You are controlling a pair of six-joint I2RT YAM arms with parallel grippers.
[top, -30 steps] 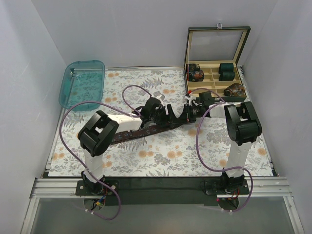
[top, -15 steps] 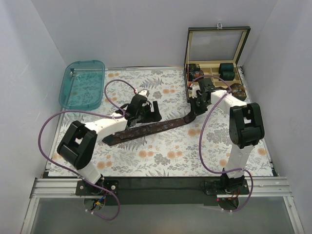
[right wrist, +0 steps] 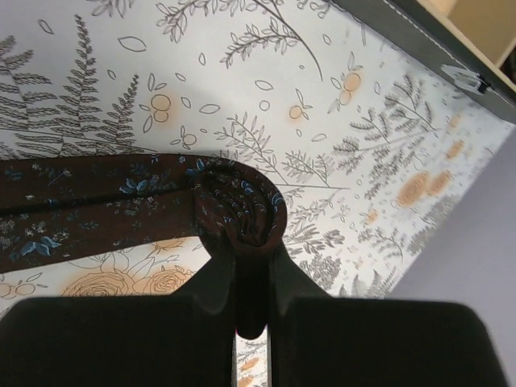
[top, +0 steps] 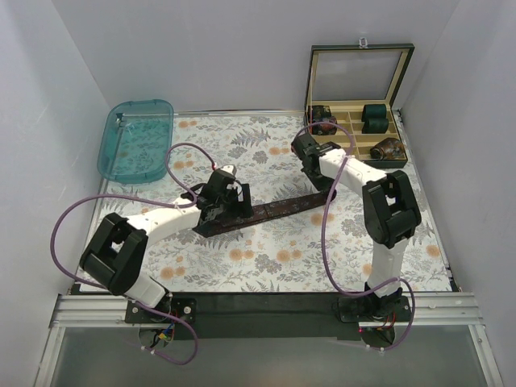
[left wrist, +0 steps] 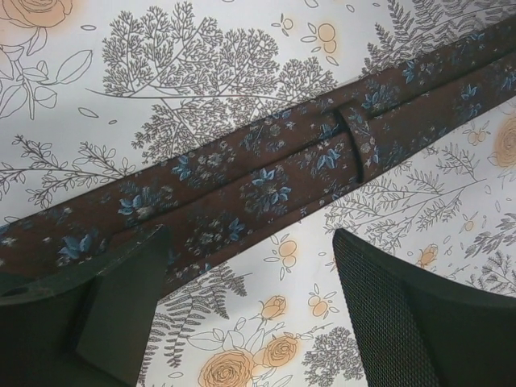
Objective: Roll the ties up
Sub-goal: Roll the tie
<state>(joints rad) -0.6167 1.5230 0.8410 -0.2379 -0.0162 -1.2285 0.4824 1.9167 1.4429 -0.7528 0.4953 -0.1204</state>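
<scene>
A dark brown tie (top: 278, 210) with small blue flowers lies as a long strip across the flowered cloth. Its right end is wound into a small coil (right wrist: 242, 211), and my right gripper (right wrist: 251, 242) is shut on that coil. In the top view the right gripper (top: 328, 194) sits at the strip's right end. My left gripper (top: 228, 211) hovers over the strip's left part. It (left wrist: 251, 239) is open, with bare cloth between the fingers. The tie (left wrist: 266, 173) runs diagonally just beyond the fingertips and the left finger (left wrist: 121, 298) overlaps its edge.
An open dark box (top: 355, 151) with beige compartments stands at the back right, holding rolled bundles (top: 374, 117). A teal plastic tray (top: 135, 137) lies at the back left. White walls close in the table on three sides. The box's edge (right wrist: 427, 44) shows in the right wrist view.
My left gripper has opened wider and slid left along the strip. The right gripper has moved right and farther back with the coiled end, drawing the tie along.
</scene>
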